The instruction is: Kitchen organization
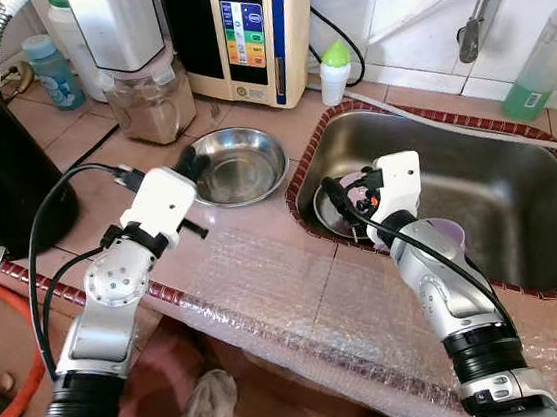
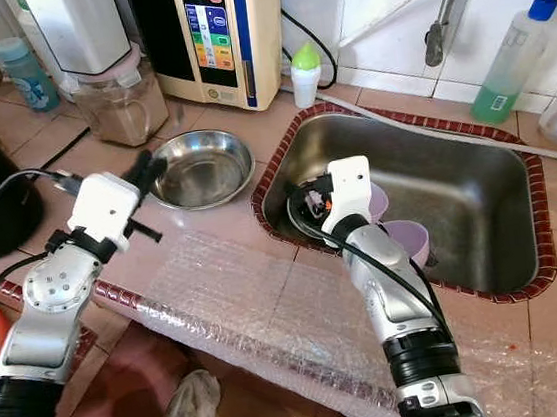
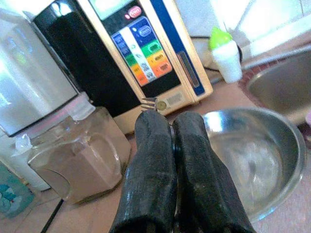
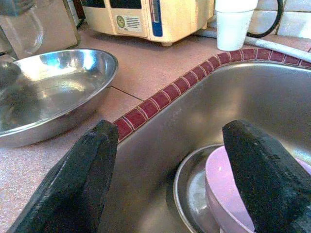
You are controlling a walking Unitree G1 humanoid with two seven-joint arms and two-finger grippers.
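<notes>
The sink [image 1: 518, 191] is the landmark here, sunk into a tiled counter [image 1: 280, 133] and edged with dark red tiles.

The right gripper [image 4: 170, 160] is lowered into the near-left corner of the sink, its two black fingers [image 4: 82, 179] spread wide apart with nothing between them. Just beyond and below the fingertips lies a pink bowl [image 4: 228, 189], sitting inside a shallow steel dish [image 4: 192, 194] on the sink floor. The bowl is close to the gripper but apart from it; neither finger touches it. A second pinkish cup or bowl [image 2: 410, 239] shows beside the right arm, further into the sink, partly hidden by the arm.

To the left of the sink, on the counter, rests a wide steel bowl [image 1: 239, 168]. The left gripper [image 3: 172, 170] hovers at that bowl's near-left rim, fingers pressed together and holding nothing; from the wrist view the fingertips point over the rim toward the back of the counter.

Behind the steel bowl, against the wall, stand a cream microwave oven [image 1: 248, 31] with coloured buttons and a blender [image 1: 142, 73] whose jar holds a brownish mix. A small white bottle [image 1: 335, 69] with a green cap stands at the sink's back-left corner. A sheet of bubble wrap [image 1: 289, 298] lies along the counter's front edge, in front of the sink and under both arms.
</notes>
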